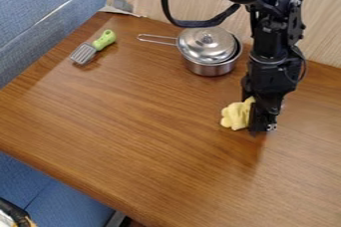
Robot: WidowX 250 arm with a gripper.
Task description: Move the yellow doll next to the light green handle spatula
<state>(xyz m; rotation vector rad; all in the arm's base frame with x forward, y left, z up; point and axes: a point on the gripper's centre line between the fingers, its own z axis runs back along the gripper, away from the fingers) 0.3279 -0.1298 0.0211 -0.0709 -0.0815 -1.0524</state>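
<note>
At the black gripper [258,121], a lumpy, pale yellow doll [236,116], whether clamped or loose impossible to tell.

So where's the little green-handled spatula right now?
The spatula lies near the table's far left corner in the camera view, left of the lidded metal pot.

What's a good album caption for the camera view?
A robot's end effector beside a yellow doll, with a lidded metal pan and a green-handled spatula farther back on the wooden table.
</note>
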